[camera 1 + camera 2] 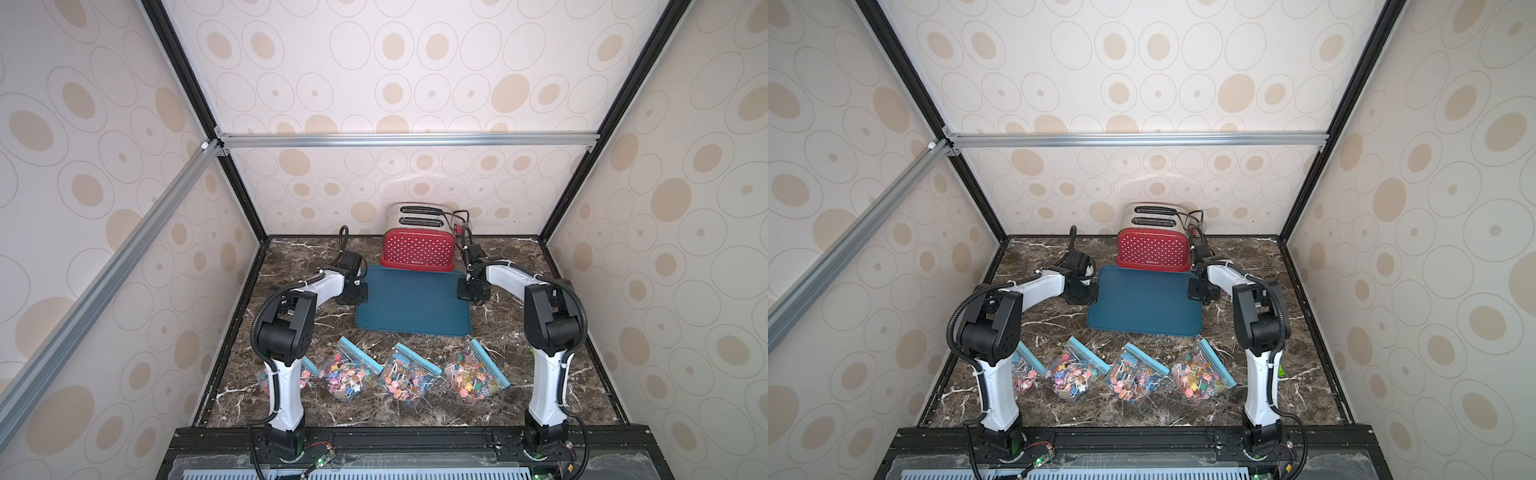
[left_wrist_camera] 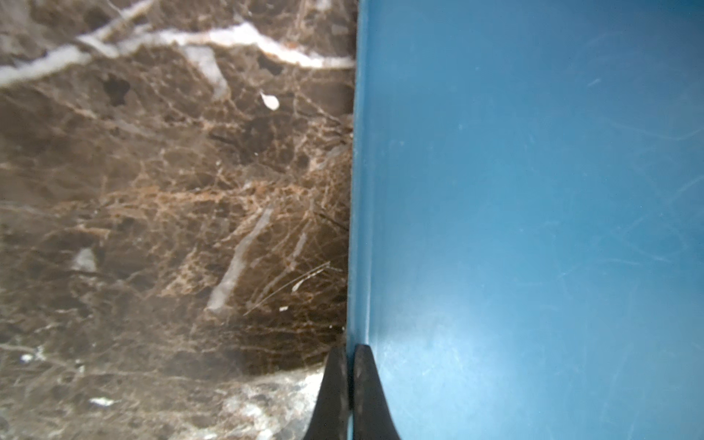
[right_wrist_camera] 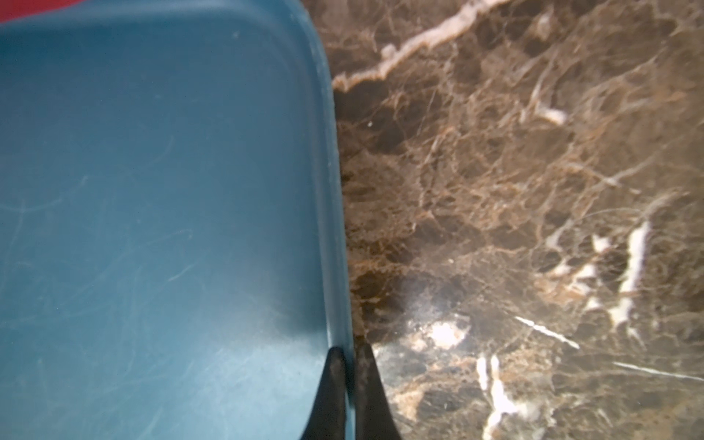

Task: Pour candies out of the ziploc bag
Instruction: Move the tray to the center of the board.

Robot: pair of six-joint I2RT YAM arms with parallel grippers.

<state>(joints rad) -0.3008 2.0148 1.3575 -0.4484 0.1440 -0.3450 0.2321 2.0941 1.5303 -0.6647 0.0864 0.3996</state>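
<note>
My left fingers [image 2: 368, 398] pinch the left rim of the blue tray [image 2: 533, 190]; my right fingers [image 3: 332, 396] pinch its right rim; four ziploc bags [image 1: 409, 376] of candies [image 1: 347, 379] lie along the near edge of the counter [image 1: 498, 316].

A: What were the walls [image 1: 374, 62] like?
B: Cream, printed with beige ovals ringed in thin grey lines, closing in three sides.
A: Any framing?
B: Black posts [image 1: 183, 79] ran up the back corners. A silver aluminium rail [image 1: 407, 139] crossed the back wall, and another slanted along the left one.
A: And the counter [image 1: 519, 332]?
B: Dark brown marble with white veins, softly lit. A red, white-dotted toaster [image 1: 417, 249] stood at the back.
</note>
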